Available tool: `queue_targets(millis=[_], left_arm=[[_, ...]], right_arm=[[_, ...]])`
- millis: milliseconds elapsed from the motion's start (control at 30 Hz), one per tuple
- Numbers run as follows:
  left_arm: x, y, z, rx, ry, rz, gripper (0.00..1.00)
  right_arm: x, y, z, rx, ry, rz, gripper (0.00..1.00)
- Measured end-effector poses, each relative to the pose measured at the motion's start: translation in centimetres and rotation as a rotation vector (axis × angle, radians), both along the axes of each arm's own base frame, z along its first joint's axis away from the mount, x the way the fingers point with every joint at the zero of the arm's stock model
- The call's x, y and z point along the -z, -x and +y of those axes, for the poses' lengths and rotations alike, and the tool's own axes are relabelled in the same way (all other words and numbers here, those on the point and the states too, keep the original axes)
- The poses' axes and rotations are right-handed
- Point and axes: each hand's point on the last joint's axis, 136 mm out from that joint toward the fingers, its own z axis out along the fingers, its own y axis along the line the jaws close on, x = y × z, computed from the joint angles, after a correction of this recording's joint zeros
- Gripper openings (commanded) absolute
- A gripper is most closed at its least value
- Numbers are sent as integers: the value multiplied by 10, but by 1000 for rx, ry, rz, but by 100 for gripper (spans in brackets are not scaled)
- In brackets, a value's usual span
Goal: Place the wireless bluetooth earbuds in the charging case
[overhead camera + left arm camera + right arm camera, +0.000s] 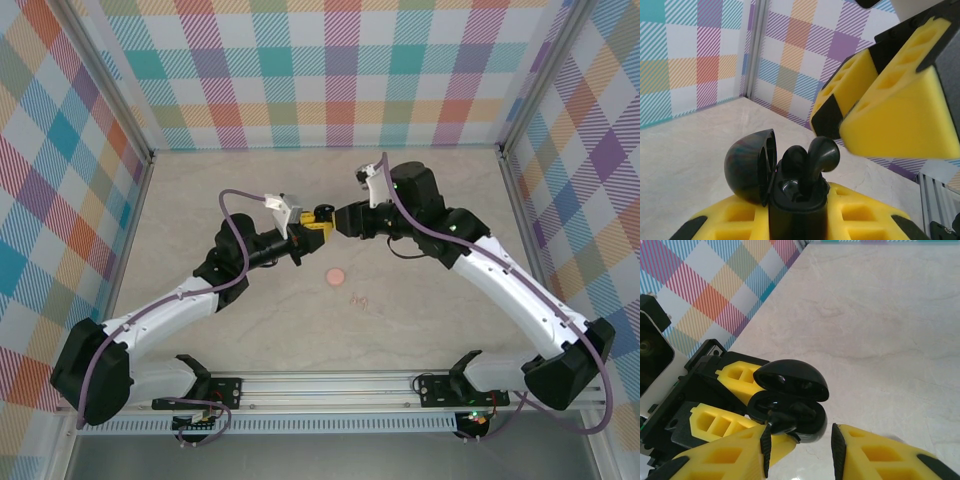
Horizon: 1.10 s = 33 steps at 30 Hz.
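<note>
The left gripper [322, 220] pinches the open black case [795, 200], its lid hinged back toward 12 o'clock. One black earbud [822, 152] pokes up from its well, tilted, and another seems to sit beside it. The right gripper [347, 218] hovers at 3 o'clock with its jaws spread. The pink case [335, 275] and pink earbuds [358, 298] lie on the table [200, 190] toward 6 o'clock.
</note>
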Motion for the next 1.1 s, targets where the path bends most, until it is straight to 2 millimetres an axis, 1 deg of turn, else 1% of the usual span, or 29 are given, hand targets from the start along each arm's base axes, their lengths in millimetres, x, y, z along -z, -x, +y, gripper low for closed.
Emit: queue_targets(millis=[133, 233, 300, 467, 633, 733, 1100], left_arm=[[-2, 0, 0, 0, -5, -14, 20], [-1, 1, 0, 1, -11, -11, 19], [0, 2, 0, 6, -14, -8, 19], [0, 6, -2, 35, -13, -9, 19], [-1, 10, -4, 61, -11, -10, 19], [-1, 11, -5, 69, -11, -10, 19], [-4, 11, -5, 68, -9, -12, 19]], right_arm=[[-9, 1, -7, 29, -5, -29, 39], [-11, 0, -10, 44, -3, -40, 36], [-10, -2, -12, 57, 4, -41, 32], [-3, -3, -13, 65, 27, -23, 27], [12, -4, -10, 52, 56, 17, 27], [16, -3, -6, 33, 59, 31, 27], [11, 2, -1, -7, 36, 35, 27]])
